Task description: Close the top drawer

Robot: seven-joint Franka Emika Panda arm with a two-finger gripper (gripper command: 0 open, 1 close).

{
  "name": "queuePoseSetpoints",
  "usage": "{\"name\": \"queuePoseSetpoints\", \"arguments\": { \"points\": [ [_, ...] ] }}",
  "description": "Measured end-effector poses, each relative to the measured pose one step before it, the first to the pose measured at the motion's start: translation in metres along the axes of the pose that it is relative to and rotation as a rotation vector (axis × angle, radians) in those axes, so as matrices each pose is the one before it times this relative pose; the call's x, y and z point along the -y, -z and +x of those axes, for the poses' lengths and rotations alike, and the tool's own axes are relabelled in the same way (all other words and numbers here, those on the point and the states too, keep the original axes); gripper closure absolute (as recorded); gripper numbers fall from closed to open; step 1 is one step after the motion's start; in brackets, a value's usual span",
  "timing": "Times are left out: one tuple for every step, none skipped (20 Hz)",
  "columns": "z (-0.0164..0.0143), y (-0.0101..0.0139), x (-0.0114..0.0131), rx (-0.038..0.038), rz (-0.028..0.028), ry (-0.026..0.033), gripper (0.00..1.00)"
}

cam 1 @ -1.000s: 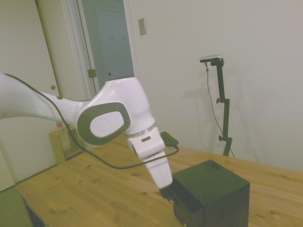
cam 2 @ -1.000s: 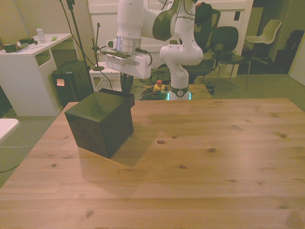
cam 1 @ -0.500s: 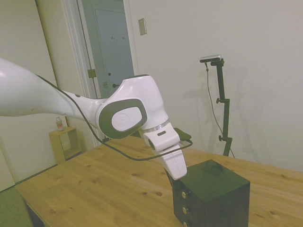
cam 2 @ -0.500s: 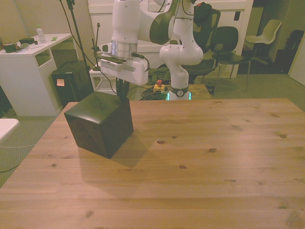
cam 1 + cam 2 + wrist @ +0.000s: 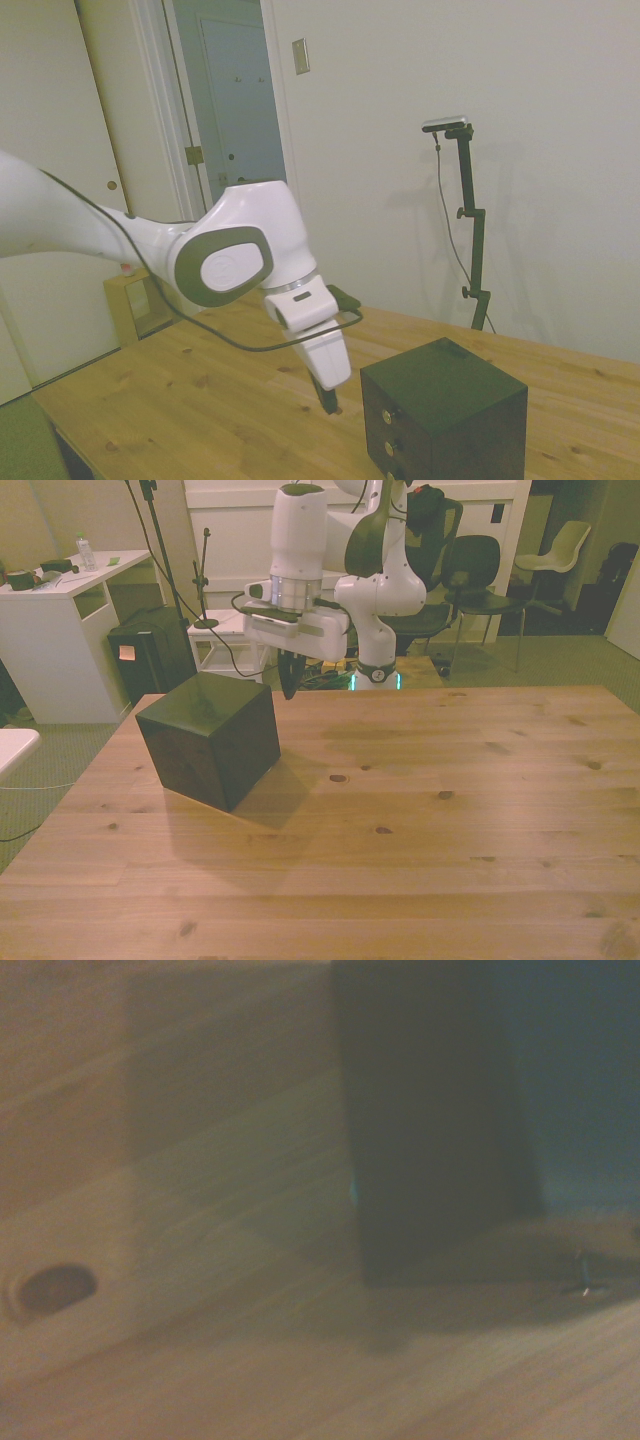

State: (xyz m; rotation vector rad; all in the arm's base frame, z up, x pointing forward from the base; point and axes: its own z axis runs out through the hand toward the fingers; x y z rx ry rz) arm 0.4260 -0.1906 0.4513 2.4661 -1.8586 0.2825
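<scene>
A dark brown-black wooden box stands on the wooden table. In the side view its front shows three small brass knobs. The top drawer sits flush with the box front, its knob showing. My gripper hangs a short way off from that front, well above the table, with its fingers together and nothing between them. The front view has the gripper behind the box, toward the front view's right of it, and the drawer fronts are hidden there. In the wrist view there is a blurred dark box side, a small knob and the wooden table.
The box stands near the table edge at the front view's left. A white desk, a black bin and chairs stand beyond the table. The wood has dark knots.
One second ago the top drawer stuck out with the gripper against it. It was then pushed in flush. The gripper has since drawn back from the box front and lowered.
</scene>
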Motion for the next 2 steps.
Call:
{"name": "queuePoseSetpoints", "arguments": {
  "points": [
    [-0.01102, 0.00326, -0.00367, -0.00055, 0.00536, 0.01441, 1.00],
    [-0.00993, 0.00491, -0.00233, -0.00388, 0.00828, 0.01370, 1.00]
  ]
}}
